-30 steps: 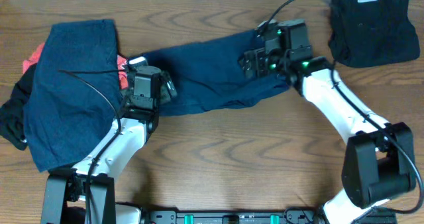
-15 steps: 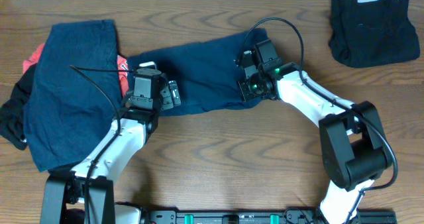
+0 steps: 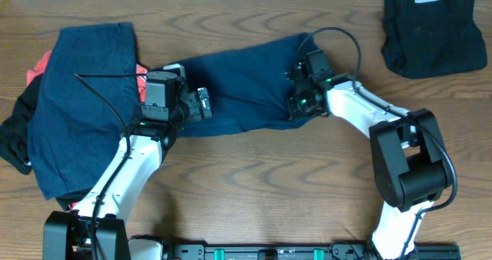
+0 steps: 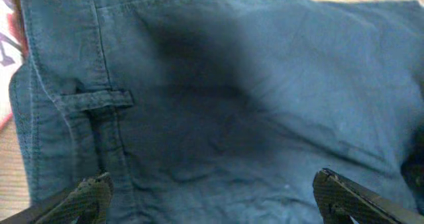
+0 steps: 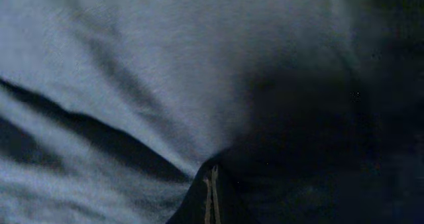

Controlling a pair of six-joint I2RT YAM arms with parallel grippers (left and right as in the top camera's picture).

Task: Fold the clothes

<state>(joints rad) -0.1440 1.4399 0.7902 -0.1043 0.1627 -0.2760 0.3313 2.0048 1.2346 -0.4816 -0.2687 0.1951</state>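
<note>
Two pincers are at work over one pair of navy shorts, spread flat on the wooden table between them. The left pincer stands wide open: its black fingers sit far apart at the waistband end, with only flat cloth beneath the gap. Whether the tips touch the cloth I cannot tell. Just ahead of one finger runs the waistband with a belt loop.

The right pincer is at the opposite end of the shorts. Its jaws are pressed together with only a thin line between them, and the navy cloth wrinkles and gathers right at the tips, pinched there.

Behind the left pincer, on the side away from the right one, lies a heap: a large navy garment on top, a red-orange garment peeking out beneath, and a black garment at the outer edge. The red-orange piece carries white print, too blurred to read. Well beyond the right pincer, away from the left one, a black folded garment lies apart from the shorts.
</note>
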